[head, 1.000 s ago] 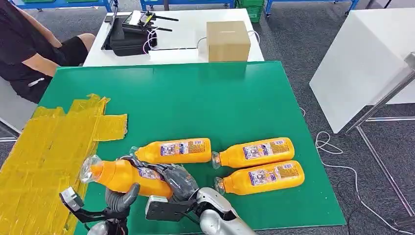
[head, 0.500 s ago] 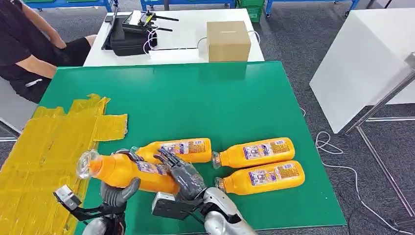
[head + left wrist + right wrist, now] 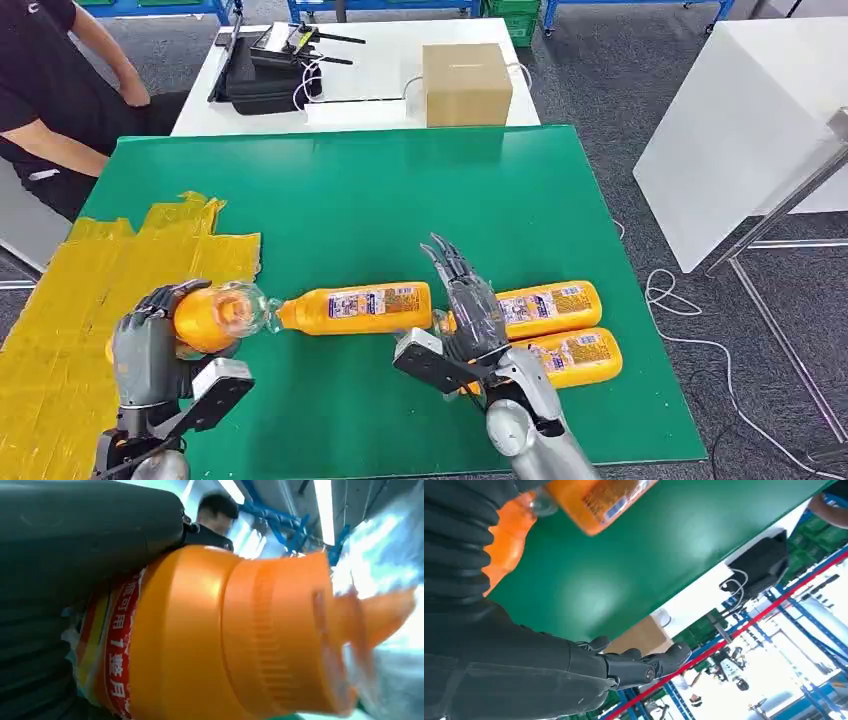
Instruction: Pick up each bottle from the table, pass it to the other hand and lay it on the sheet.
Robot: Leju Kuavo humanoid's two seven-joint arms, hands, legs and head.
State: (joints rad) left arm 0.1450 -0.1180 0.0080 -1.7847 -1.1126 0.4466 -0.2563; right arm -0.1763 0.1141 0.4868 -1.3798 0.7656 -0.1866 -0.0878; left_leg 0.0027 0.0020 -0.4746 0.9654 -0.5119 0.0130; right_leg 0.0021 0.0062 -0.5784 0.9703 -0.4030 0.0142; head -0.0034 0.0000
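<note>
Bottle (image 3: 210, 318) passed: L fingers (image 3: 150, 340) now grip it.

The left hand (image 3: 150, 350) is curled in a grip, while the right hand (image 3: 470, 310) is raised, fingers straight.

A brown cardboard box (image 3: 466, 83) stands on the white table (image 3: 370, 108) beyond the green one, near its front edge. A black bag (image 3: 262, 80) with cables lies towards its left end. A person in black (image 3: 45, 95) sits beside the green table's far left corner.
</note>
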